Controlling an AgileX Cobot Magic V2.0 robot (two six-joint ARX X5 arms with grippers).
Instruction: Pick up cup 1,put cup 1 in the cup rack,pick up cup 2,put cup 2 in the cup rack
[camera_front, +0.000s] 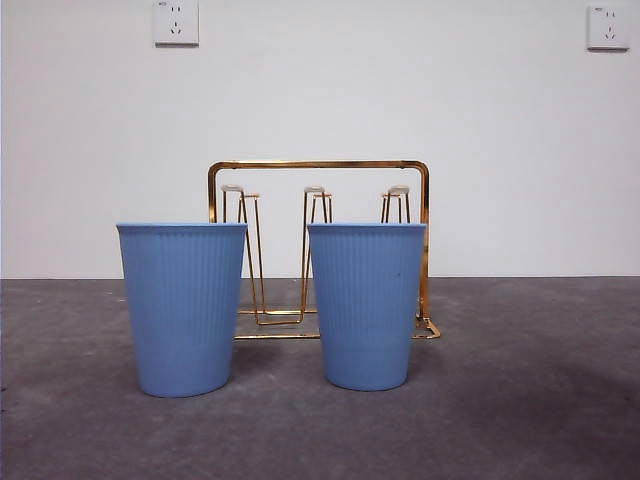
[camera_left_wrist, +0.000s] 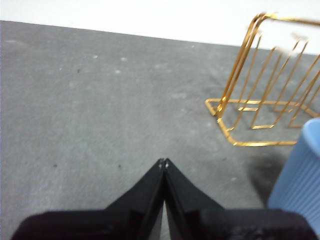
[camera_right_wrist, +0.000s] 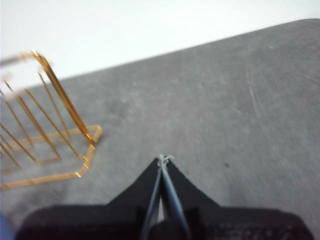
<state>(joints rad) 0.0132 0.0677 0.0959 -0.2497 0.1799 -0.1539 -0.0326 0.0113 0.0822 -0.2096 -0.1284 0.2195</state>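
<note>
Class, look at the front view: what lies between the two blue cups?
In the front view, bare grey table separates cup 2 from cup 1; through the gap, behind them, shows the cup rack.

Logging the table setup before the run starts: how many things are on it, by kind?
Blue tumblers: 2, cup 1 with the speck, cup 2 without
Gold wire racks: 1, the cup rack behind them
Total: 3

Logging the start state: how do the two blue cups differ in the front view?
Cup 1 has a tiny dark speck on its side; cup 2 shows none. Cup 1 stands before the rack's right half, cup 2 before its left end. Both are upright, ribbed, light blue, same size, on the table, untouched.
</note>
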